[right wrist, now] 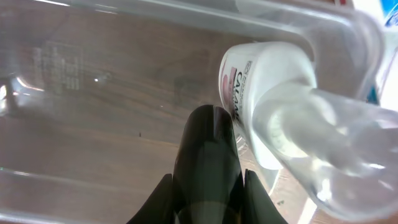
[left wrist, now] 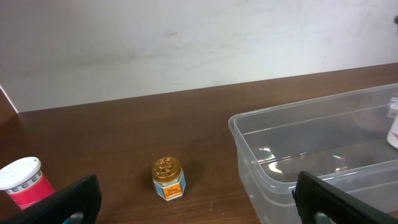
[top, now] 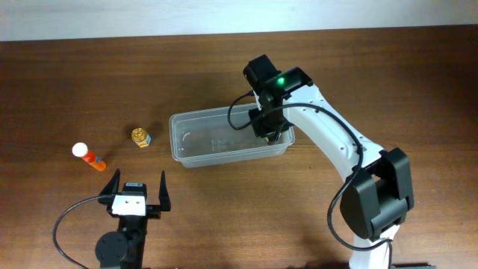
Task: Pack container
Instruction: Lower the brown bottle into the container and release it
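Clear, rounded-corner rimmed container [top: 224, 142]

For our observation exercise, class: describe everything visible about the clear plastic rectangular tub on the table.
The clear plastic rectangular tub has rounded corners, a rolled rim and moulded text on its floor. It sits upright and open on the brown wooden table. At its right end a white pink-labelled bottle is inside, with the right gripper over it.
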You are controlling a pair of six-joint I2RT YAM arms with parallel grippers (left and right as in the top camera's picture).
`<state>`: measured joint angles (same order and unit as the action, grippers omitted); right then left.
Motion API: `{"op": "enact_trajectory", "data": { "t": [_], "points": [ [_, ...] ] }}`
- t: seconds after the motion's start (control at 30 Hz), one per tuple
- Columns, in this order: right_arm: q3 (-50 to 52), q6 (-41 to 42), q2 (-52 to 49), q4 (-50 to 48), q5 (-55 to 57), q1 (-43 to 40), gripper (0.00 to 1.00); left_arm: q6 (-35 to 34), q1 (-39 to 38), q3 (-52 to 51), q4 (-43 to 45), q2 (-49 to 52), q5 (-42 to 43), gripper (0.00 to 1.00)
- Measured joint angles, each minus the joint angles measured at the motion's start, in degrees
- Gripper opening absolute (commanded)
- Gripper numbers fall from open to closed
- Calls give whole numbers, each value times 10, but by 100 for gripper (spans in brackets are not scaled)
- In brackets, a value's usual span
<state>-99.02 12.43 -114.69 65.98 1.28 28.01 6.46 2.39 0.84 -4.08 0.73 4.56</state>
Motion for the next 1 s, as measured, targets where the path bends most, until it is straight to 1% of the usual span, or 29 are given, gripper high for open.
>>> {"op": "enact_trajectory", "data": {
  "t": [0.33,0.43,1.0],
  "points": [
    [34,14,0,-32,0,0,18,0,0,0,0,0,0,99],
    [35,21,0,-40,0,0,27,0,0,0,0,0,0,99],
    [35,29,0,-48,0,0,28,0,0,0,0,0,0,99]
  ]
}}
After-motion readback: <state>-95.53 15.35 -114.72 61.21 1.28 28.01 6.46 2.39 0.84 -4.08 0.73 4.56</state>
